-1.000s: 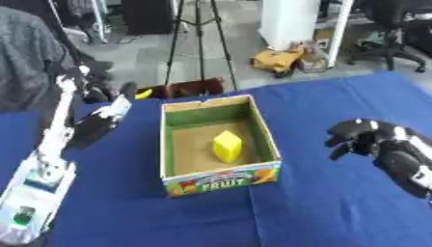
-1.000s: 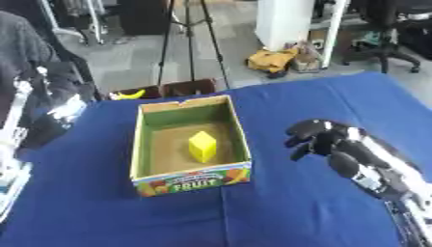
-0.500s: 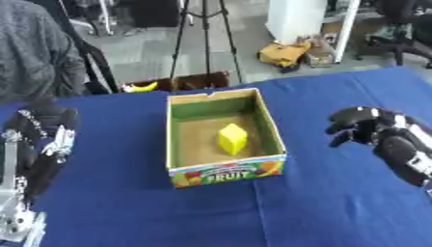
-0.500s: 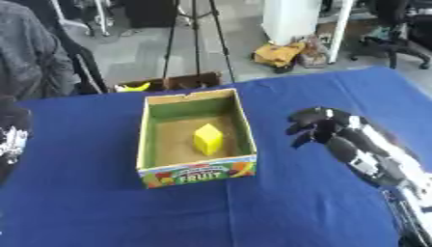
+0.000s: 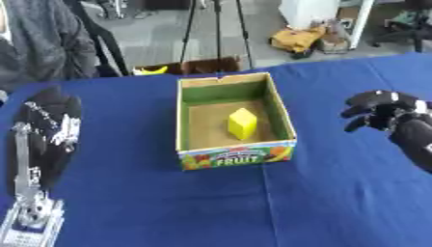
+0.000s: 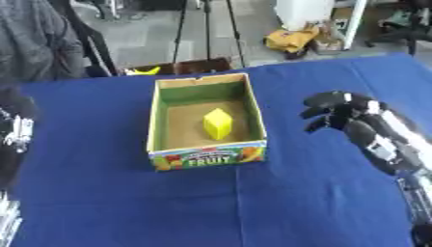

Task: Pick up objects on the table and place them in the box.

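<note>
Inside the box (image 5: 279, 112) sits a yellow block (image 5: 241, 123), tilted; right hand (image 6: 342, 112) curled empty, left hand (image 5: 50, 120) relaxed.

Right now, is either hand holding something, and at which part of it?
Nothing is held. The left hand and the right hand are both empty over the blue table; the yellow block lies in the box.

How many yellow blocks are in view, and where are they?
1. The yellow block lies on the floor of the box, near its middle. None shows on the blue table; nothing seems hidden.
</note>
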Tool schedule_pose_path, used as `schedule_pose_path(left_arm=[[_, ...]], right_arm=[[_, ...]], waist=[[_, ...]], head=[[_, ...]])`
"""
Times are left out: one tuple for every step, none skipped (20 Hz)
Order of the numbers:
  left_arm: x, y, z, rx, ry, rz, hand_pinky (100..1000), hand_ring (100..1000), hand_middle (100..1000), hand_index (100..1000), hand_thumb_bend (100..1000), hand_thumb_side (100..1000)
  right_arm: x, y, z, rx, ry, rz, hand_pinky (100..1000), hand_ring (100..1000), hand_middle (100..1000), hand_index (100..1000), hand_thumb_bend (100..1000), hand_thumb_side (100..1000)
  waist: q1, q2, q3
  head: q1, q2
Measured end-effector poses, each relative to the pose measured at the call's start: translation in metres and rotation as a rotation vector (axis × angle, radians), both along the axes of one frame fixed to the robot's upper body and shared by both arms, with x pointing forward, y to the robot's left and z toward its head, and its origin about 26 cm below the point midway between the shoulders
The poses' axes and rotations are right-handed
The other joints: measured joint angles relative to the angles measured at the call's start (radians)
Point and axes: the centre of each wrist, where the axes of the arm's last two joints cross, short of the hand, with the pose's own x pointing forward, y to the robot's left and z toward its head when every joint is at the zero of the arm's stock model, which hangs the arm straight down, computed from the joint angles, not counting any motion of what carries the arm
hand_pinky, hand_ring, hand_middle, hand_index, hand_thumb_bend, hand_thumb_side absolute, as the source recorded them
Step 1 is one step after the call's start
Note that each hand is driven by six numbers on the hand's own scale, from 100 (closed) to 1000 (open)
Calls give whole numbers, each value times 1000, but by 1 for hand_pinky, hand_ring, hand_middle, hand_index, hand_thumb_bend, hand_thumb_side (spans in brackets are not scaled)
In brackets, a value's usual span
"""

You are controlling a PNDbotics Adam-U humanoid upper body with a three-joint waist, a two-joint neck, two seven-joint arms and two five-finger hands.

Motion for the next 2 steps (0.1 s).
schedule_pose_path(left_arm=[[0, 0, -1, -3, 0, 1, 545, 602, 600, 782, 528, 602], [-1, 0, -2, -6, 1, 4, 545, 602, 600, 782, 526, 603]], right_arm=[[0, -1, 0, 1, 1, -2, 658, 758, 761, 745, 540, 619], [0, -1, 0, 1, 2, -5, 658, 758, 761, 745, 540, 619]], waist=[[0, 0, 0], [0, 0, 0]], head=[[2, 5], [4, 10]])
